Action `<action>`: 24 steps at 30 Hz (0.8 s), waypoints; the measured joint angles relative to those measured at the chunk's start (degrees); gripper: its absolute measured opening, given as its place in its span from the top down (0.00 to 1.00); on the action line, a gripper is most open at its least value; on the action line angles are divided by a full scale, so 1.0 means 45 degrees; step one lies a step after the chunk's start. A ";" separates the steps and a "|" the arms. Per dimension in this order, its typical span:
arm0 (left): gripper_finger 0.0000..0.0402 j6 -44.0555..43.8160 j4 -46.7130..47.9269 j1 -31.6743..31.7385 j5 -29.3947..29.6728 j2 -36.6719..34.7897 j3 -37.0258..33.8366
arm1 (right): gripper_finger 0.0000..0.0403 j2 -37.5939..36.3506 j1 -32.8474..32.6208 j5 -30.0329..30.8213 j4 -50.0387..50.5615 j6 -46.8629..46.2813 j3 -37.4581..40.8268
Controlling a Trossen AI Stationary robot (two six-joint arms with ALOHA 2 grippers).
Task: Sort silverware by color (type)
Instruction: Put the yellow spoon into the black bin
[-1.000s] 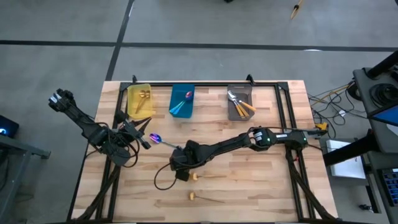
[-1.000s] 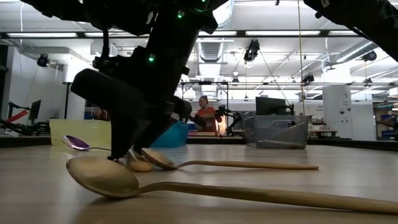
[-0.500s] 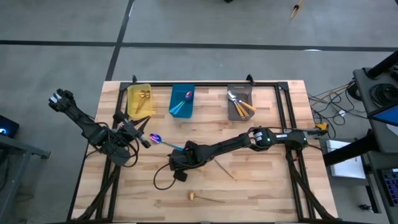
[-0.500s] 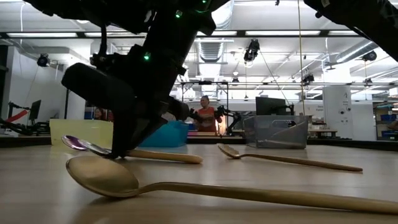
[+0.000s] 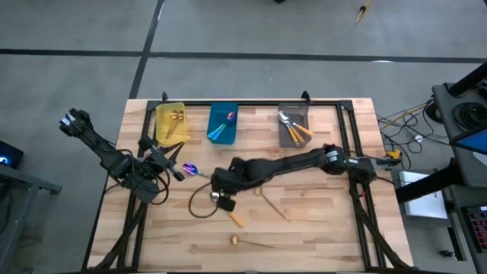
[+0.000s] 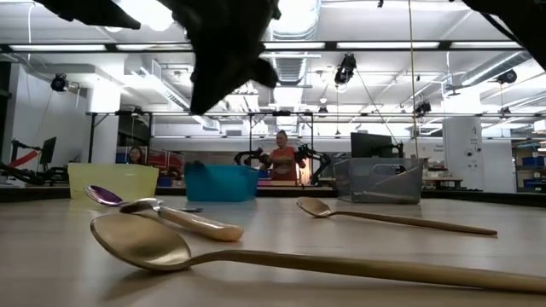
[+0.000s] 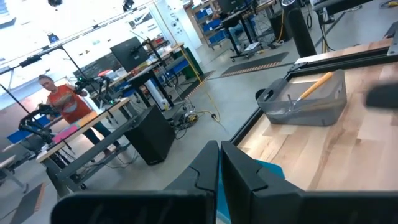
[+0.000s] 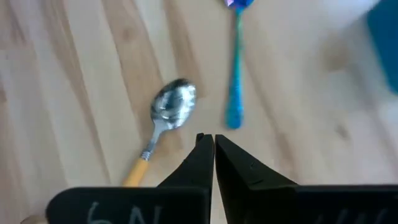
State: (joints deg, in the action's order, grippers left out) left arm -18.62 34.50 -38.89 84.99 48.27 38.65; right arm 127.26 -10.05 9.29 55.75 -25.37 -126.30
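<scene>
A silver spoon with an orange handle lies flat on the wood table, and in the right wrist view it sits below my right gripper. My right gripper hangs shut above it, with nothing between the fingers. A purple spoon with a teal handle lies just to the left. Two gold spoons lie on the table, one slantwise and one near the front edge. My left gripper waits shut at the table's left.
Along the far edge stand a yellow bin with gold spoons, a blue bin with teal-handled spoons and a grey bin with orange-handled spoons. A black cable loop droops onto the table beside my right gripper.
My right gripper has shut and risen off the table, drifting a little toward the far edge, and the orange-handled spoon has stayed lying on the wood. The gold spoon that lay beside it has slid toward the right and turned to lie slantwise.
</scene>
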 joint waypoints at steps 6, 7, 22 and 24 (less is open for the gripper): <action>1.00 0.0035 -0.0031 -0.0005 0.0000 0.0015 0.0000 | 0.98 -0.1053 0.0262 0.0062 0.0040 -0.0183 0.0010; 1.00 0.0074 -0.0037 -0.0004 -0.0001 0.0015 0.0000 | 0.98 -0.1052 0.0219 0.0170 -0.0149 -0.0171 0.0035; 1.00 0.0027 -0.1667 -0.0005 -0.4295 0.0416 0.0000 | 0.98 -0.0688 -0.1859 0.1072 -0.3957 0.0096 0.3759; 1.00 0.0021 -0.2077 -0.0010 -0.4556 0.0679 0.0000 | 0.98 -0.0757 -0.2005 0.1037 -0.3811 -0.0243 0.4160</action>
State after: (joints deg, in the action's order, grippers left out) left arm -18.52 25.15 -38.94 64.49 51.33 38.65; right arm 123.85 -19.07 13.96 38.60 -26.46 -107.58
